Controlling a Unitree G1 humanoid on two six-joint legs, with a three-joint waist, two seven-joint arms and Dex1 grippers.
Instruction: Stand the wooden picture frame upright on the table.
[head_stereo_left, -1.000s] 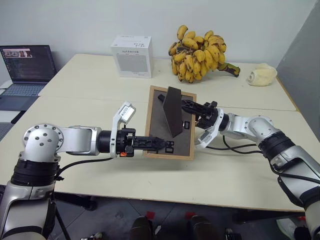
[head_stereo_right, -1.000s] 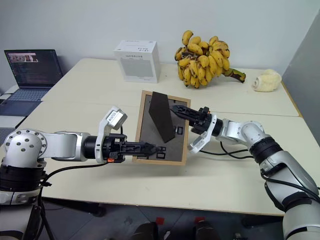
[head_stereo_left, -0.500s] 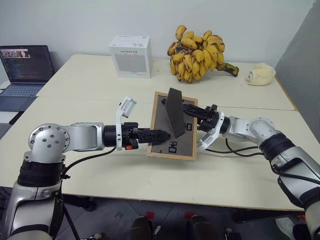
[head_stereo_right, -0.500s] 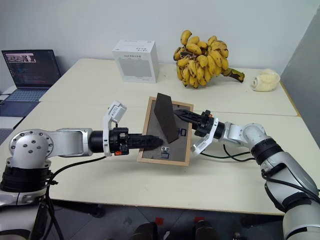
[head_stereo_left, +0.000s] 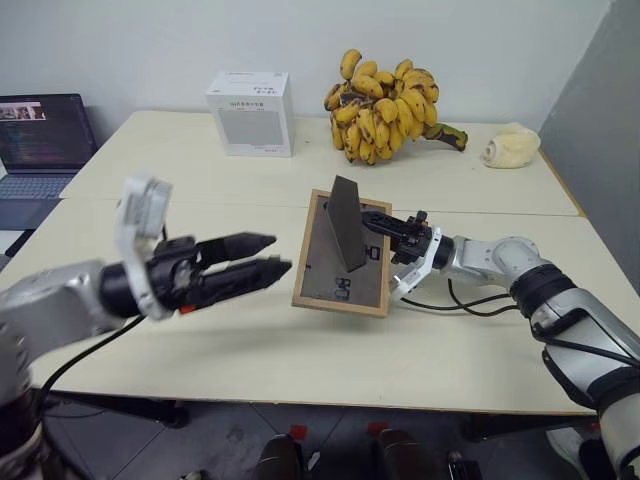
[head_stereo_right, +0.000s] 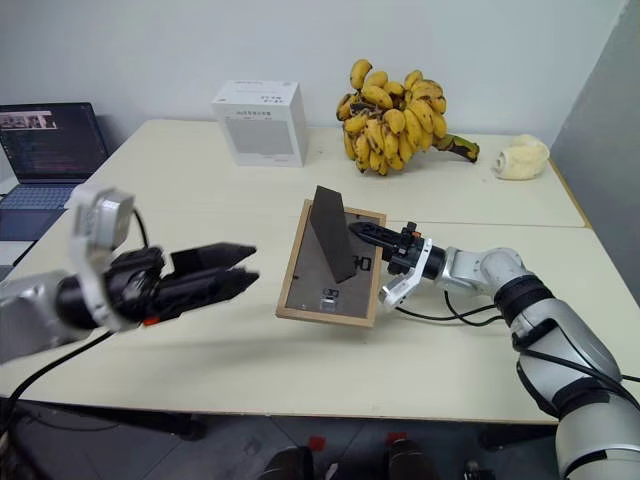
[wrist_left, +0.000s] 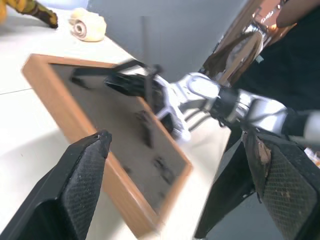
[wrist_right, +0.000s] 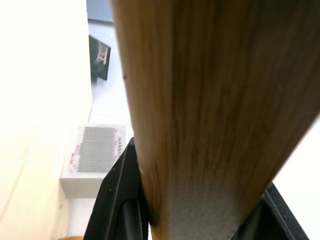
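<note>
Nearest the camera, the left end effector (head_stereo_left: 270, 254) hangs above the front of the pale tabletop (head_stereo_left: 300, 350), its two black fingers spread wide with nothing between them. It points toward the frame (head_stereo_left: 342, 258) and stands apart from the frame's left edge.

Above the middle of the tabletop, the frame is held tilted, with its dark grey back panel facing up, bordered by light wood. Its near edge is clear of the tabletop. The dark stand (head_stereo_left: 346, 222) is folded out and rises from the back panel like a thin wedge.

The right end effector (head_stereo_left: 385, 228) reaches in from the right and grips the frame's right edge, one black finger lying over the back panel beside the stand. In the right wrist view, the wooden edge (wrist_right: 210, 100) runs between the fingers, close to the lens. A black cable (head_stereo_left: 450, 300) trails on the tabletop below that arm.

Farther back, a white box (head_stereo_left: 250, 99) stands on the tabletop, left of centre. A large bunch of bananas (head_stereo_left: 385, 93) lies to its right. A pale, lumpy object (head_stereo_left: 510, 145) sits near the far right edge. An open laptop (head_stereo_left: 40, 135) sits at far left on a separate surface.
</note>
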